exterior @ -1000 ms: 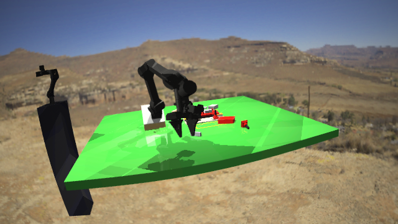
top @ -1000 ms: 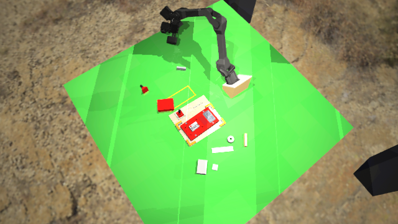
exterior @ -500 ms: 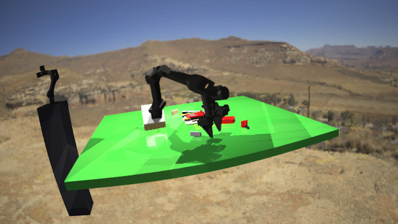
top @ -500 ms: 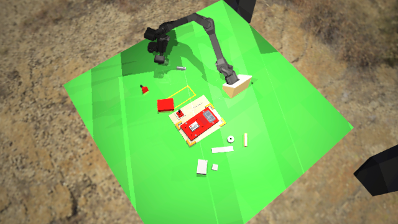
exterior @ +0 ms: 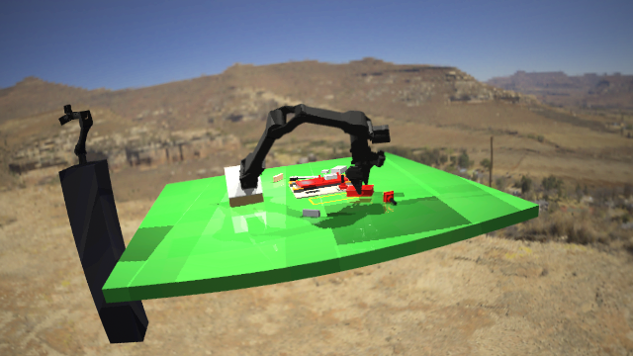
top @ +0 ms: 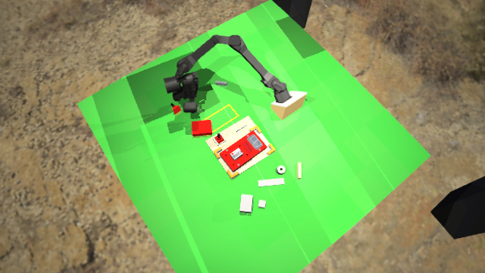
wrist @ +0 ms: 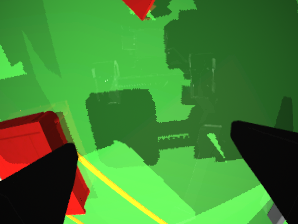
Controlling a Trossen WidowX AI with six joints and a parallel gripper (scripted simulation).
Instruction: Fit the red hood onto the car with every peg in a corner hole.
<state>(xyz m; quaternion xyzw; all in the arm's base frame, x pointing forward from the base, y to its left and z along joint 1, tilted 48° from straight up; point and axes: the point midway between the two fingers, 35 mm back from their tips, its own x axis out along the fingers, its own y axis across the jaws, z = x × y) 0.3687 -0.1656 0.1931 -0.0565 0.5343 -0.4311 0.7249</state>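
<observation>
The gripper hangs above the table with its fingers spread wide and nothing between them, just beside the red hood on the side toward the table's far-left edge. The hood lies flat on the table near the middle, beside a yellow outlined rectangle and just off a corner of the jig that carries the chassis. A small red piece sits near the gripper.
</observation>
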